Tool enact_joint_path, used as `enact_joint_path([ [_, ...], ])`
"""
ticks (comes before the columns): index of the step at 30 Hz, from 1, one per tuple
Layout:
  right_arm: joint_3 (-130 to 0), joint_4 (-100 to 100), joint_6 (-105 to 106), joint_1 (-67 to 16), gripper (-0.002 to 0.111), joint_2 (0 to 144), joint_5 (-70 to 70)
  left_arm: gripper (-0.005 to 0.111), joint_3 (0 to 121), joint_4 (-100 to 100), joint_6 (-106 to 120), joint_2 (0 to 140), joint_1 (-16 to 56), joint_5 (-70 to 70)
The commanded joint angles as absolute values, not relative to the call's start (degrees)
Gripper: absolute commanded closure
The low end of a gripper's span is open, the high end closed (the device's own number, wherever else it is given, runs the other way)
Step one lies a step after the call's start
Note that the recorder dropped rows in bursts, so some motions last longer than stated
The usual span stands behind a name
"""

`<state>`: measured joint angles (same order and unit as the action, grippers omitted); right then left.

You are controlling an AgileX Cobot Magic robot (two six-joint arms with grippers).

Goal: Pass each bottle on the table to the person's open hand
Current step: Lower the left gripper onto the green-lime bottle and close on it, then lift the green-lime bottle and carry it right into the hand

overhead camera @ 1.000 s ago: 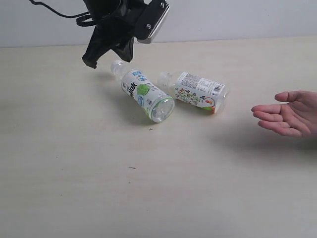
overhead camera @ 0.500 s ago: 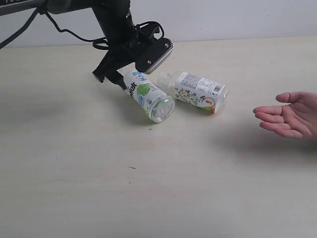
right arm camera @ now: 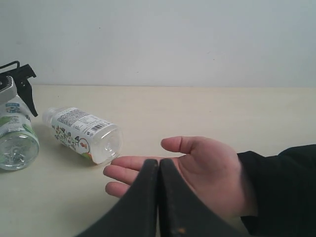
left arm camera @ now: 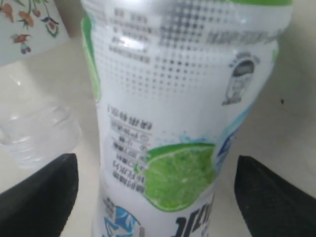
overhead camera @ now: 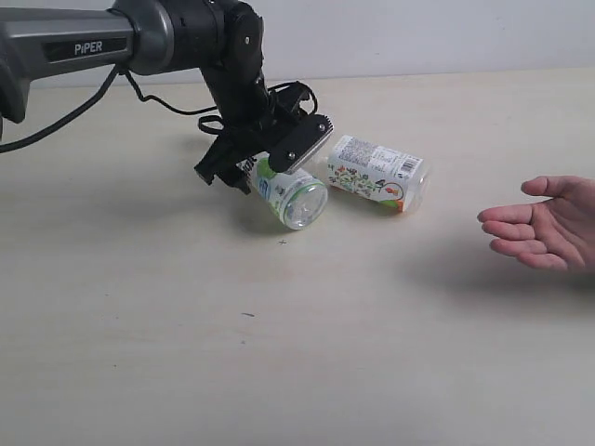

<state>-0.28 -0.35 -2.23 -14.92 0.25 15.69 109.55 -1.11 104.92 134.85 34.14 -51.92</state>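
Note:
A green-labelled bottle (overhead camera: 290, 192) lies on its side on the table (overhead camera: 279, 353), base toward the camera. My left gripper (overhead camera: 254, 173) has come down over its labelled body. In the left wrist view the gripper (left arm camera: 158, 197) is open, one black finger (left arm camera: 39, 195) on each side of the lime label (left arm camera: 180, 173), with gaps showing. A white-labelled bottle (overhead camera: 376, 174) lies just to its right. The person's open hand (overhead camera: 544, 232) waits palm up at the right edge. My right gripper (right arm camera: 159, 168) is shut and empty, in front of that hand (right arm camera: 207, 168). The blue-labelled and black-capped bottles are out of view.
A pale wall runs along the table's far edge (overhead camera: 446, 72). The left arm's cable (overhead camera: 163, 98) trails over the table behind the bottles. The person's dark sleeve (right arm camera: 281, 187) shows in the right wrist view, and both bottles (right arm camera: 84, 132) lie left of it there.
The left arm has dropped from above the table's back down onto the green-labelled bottle, its fingers now straddling it. The bottles and hand have barely moved.

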Motion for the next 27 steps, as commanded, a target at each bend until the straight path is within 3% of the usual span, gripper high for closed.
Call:
enact_joint_path([
  [1,0.0,-0.33,-2.23,-14.61,0.108,0.0,15.17,0.024,109.54,-0.95,104.75,135.35,34.32,-51.43],
  [6,0.0,-0.33,-2.23,-14.61,0.108,0.0,15.17,0.025,109.54,-0.95,104.54,136.34,34.32,-51.21],
  [8,0.0,-0.33,-2.23,-14.61,0.108,0.0,15.17,0.032,109.54,-0.95,104.29,136.48,34.32,-51.21],
  [12,0.0,-0.33,-2.23,-14.61,0.108,0.0,15.17,0.062,109.54,-0.95,100.02,136.48,34.32,-51.35],
  [16,0.0,-0.33,-2.23,-14.61,0.108,0.0,15.17,0.104,109.54,-1.18,98.28,136.48,34.32,-51.74],
  [27,0.0,-0.33,-2.23,-14.61,0.108,0.0,15.17,0.107,109.54,-1.58,92.41,132.56,34.42,-57.61],
])
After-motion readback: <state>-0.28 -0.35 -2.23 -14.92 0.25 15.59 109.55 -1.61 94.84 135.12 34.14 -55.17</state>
